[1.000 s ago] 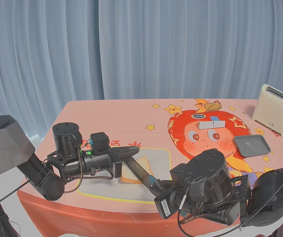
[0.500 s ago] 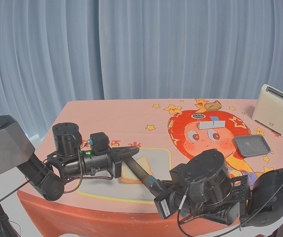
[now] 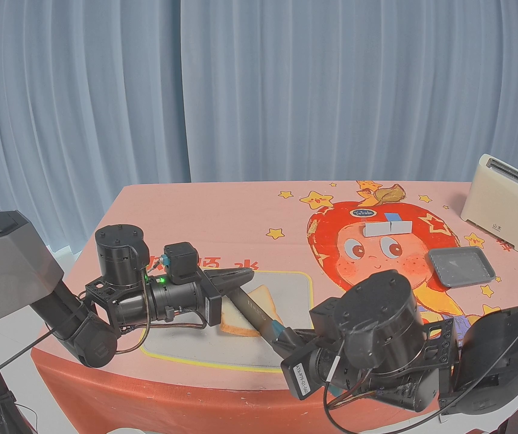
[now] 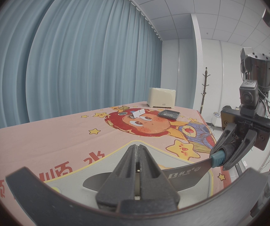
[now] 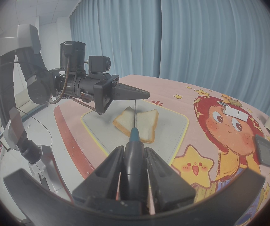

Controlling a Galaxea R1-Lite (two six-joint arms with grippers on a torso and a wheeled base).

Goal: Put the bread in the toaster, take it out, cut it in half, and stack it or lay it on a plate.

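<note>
Right gripper (image 5: 134,151): nearest, clamped on the knife's handle.
Knife (image 5: 135,118): on edge, blade across the middle of the bread.
Bread (image 5: 146,123): flat on the grey mat (image 3: 295,290), under the blade, part showing on either side.
Left gripper (image 4: 137,153): fingers together, just over the blade's far end; contact unclear.
Plate (image 3: 461,266): far right, well apart.
Toaster (image 3: 503,203): just behind the plate.

Was a pink cartoon-print table (image 3: 223,212), bore a grey mat (image 3: 295,287) near the front edge, cream toaster (image 3: 503,203) at far right, dark tray (image 3: 461,266) near it, white blocks (image 3: 387,228) on the printed face.
</note>
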